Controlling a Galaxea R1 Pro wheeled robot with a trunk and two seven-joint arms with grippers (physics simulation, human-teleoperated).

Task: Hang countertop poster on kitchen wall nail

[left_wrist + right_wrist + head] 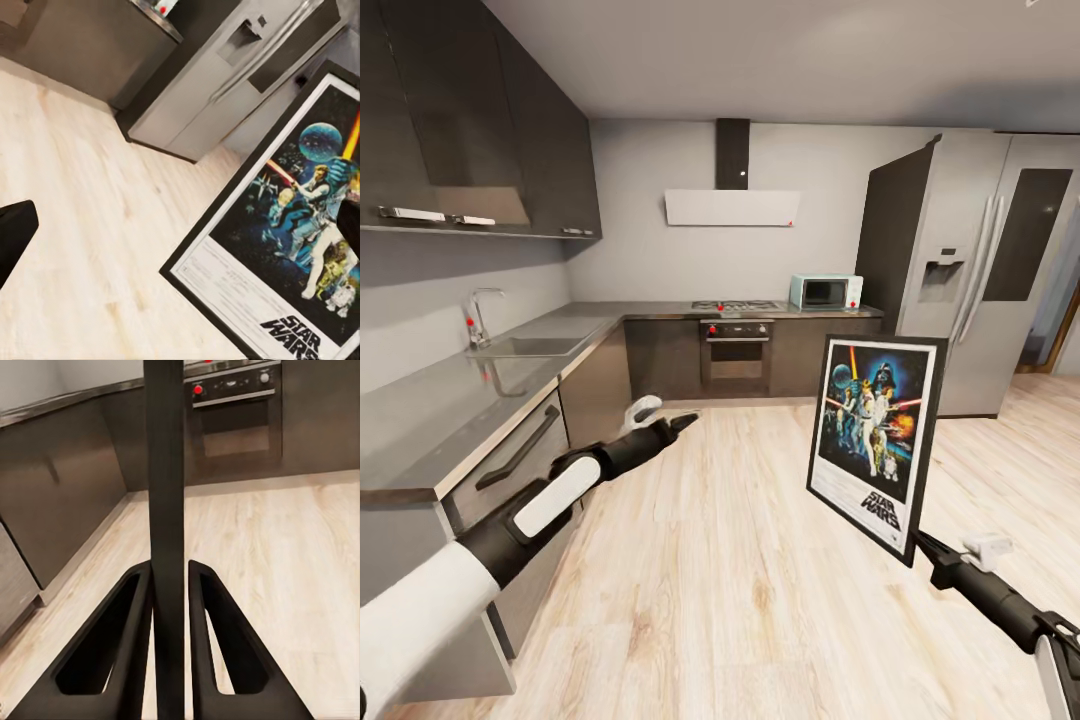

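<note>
I hold the poster [875,440] upright over the wood floor, its dark blue Star Wars artwork facing me. My right gripper [918,540] is shut on its lower right corner. In the right wrist view the two black fingers [135,645] clamp the thin black frame edge [165,495]. My left gripper [682,421] reaches forward over the floor, open, holding nothing. In the left wrist view one of its fingers [13,240] is beside the poster [292,247], apart from it. The kitchen countertop [450,400] runs along the left wall and round the far corner.
A steel sink with tap [525,347] is set into the counter. The oven [736,355], hob and white hood [732,207] are on the far wall, with a microwave [825,291] beside them. A silver fridge [980,270] stands at the right. Open plank floor [740,560] lies ahead.
</note>
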